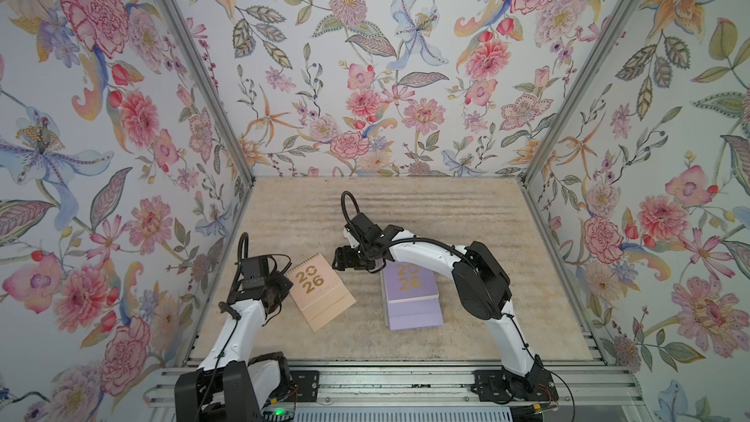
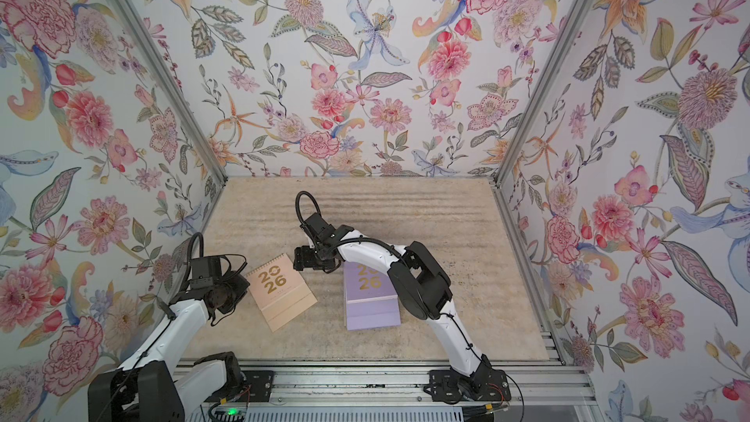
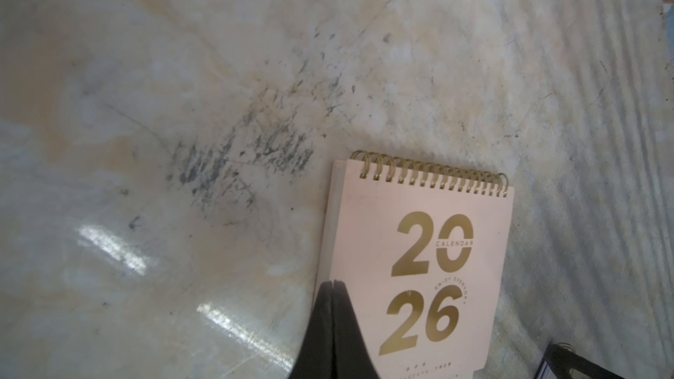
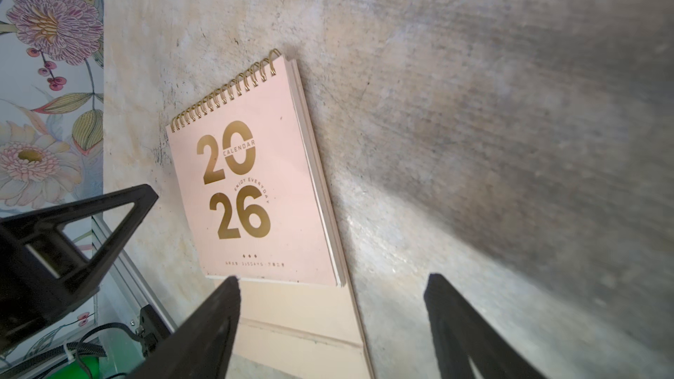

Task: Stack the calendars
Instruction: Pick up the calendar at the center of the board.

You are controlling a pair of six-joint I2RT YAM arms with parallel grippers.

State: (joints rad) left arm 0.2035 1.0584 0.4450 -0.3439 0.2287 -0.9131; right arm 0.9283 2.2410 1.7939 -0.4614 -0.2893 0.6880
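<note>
Left fingers (image 3: 321,322): They are pressed together with nothing between them, their tips at one long edge of the peach calendar (image 3: 419,267). We cannot tell whether they touch it. We judge they sit there as a stop, so the calendar cannot slide away from a push on the other side.
Right fingers (image 4: 219,322): They are spread wide and empty, and they point at the peach calendar from the lilac pile's side. One finger is over its plain lower flap and the other over bare table. We read this wide spread as readiness to take that calendar by its edge.
Peach calendar (image 1: 320,292): It lies flat and cover up, askew between the two arms and apart from the pile, so it is not yet stacked.
Lilac pile (image 1: 412,302): It lies flat, partly under the right arm, with its lower edges stepped. We cannot count its layers.
Table (image 1: 487,217): It is marbled and scuffed, and we see no other calendar on it.
</note>
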